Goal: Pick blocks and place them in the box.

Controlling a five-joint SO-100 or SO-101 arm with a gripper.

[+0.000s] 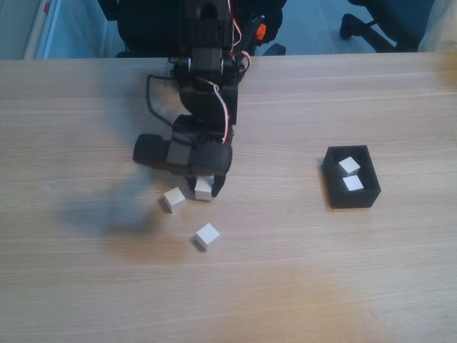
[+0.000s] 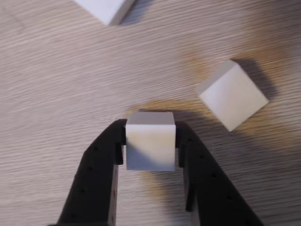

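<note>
Gripping a white block between its two black fingers, the gripper is closed on that cube's opposite sides, with no gap showing between pads and cube in the wrist view. In the fixed view the same gripper points down at the wooden table with the held block at its tip, low over the surface; whether the cube rests on the wood or is just lifted cannot be told. Five white blocks are visible in all. One is in the gripper. Two lie loose on the table: one just beside the gripper on its left in the fixed view, another a little nearer the camera. The wrist view shows a loose cube tilted to the right and the corner of another at the top edge. Two more blocks lie one behind the other inside the one black box, which sits well apart to the right.
</note>
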